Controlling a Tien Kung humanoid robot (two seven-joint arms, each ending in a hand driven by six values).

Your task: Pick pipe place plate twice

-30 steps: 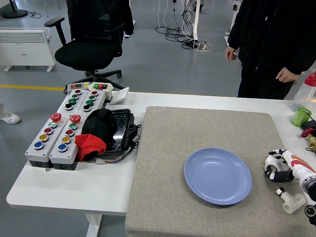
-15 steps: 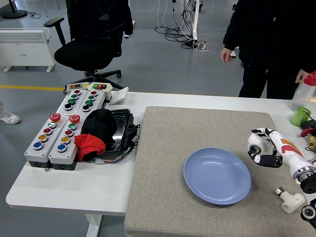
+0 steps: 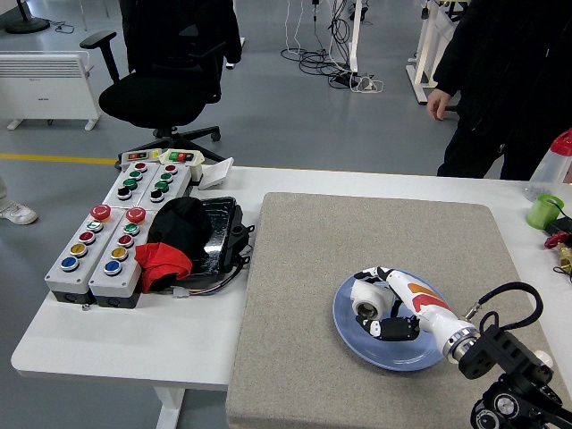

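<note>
Here, right hand (image 3: 386, 308) gripping pipe (image 3: 367, 299) over plate (image 3: 393, 356)

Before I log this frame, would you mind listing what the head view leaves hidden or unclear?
- Pipe: held in the right hand over the blue plate; the fingers cover much of it, so whether it touches the plate is unclear.
- Left hand: outside the picture.
- Person: cut off by the top edge.
- Green cup and small parts beside it: partly cut by the right edge, too small to identify.
- Black tray: mostly hidden under the black and red cloth.
</note>
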